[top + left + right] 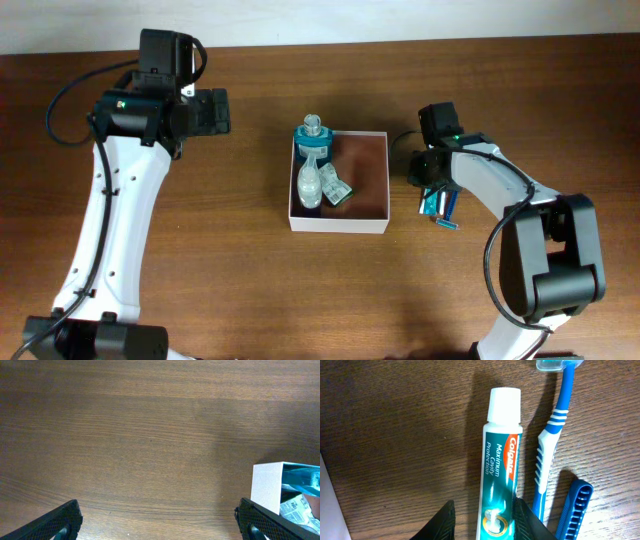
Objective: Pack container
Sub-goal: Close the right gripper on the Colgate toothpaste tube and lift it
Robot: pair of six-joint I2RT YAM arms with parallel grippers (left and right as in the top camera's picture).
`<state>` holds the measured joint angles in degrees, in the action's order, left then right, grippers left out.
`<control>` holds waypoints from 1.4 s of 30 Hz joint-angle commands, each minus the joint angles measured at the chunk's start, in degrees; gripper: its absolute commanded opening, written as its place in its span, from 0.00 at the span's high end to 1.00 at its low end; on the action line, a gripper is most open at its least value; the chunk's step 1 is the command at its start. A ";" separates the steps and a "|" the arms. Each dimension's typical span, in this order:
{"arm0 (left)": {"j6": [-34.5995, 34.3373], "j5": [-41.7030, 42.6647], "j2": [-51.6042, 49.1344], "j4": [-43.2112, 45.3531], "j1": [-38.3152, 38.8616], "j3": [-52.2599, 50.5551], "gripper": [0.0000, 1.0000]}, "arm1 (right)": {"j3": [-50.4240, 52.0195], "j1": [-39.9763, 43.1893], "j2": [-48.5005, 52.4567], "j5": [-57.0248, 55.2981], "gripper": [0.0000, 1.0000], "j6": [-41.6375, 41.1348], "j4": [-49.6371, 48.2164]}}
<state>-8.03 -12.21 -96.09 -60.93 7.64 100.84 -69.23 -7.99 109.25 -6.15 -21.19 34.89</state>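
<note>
I'm working from the right side of the container [338, 226], which sits mid-table with a bottle and a small packet already lying along its left wall; the right half of its reddish floor is bare. My right gripper [487, 527] hangs just beside the container's right wall, over a toothpaste tube [501, 460], a toothbrush [552, 435] and a dark blue ridged item [575, 510] that I can't identify. The 2 fingers [442, 525] straddle the tail of the tube at a narrow setting. I see a sliver of table between the near finger and the tube, so I cannot tell whether the tube is actually clamped or only bracketed. What matters for the next move: the tube's long axis runs roughly parallel to the container's right wall, with the cap pointing away from the claw, and the container lies directly sideways from it. I judge a short lift and a sideways carry over that wall would drop it into the bare half without turning it. My left gripper [215, 110] stands wide open and empty over bare wood, well out from the container's left wall, so the right arm is clearly the nearer one.
</note>
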 commanded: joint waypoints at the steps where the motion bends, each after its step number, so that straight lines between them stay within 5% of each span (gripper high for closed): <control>1: -0.72 0.00 0.87 -0.04 -0.09 0.48 0.01 | 0.02 -0.24 0.74 -0.55 0.63 -0.22 -0.02; 33: -0.72 0.00 0.87 -0.04 -0.09 0.48 0.01 | 2.54 -0.26 0.79 -0.52 0.59 -0.04 -3.43; 42: -0.72 0.00 0.87 -0.04 -0.09 0.48 0.01 | 2.60 -0.26 0.79 -0.52 0.75 -0.04 -3.32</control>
<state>-8.03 -12.21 -96.09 -60.93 7.64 100.84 -67.26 -7.99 109.36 -6.15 -20.99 31.64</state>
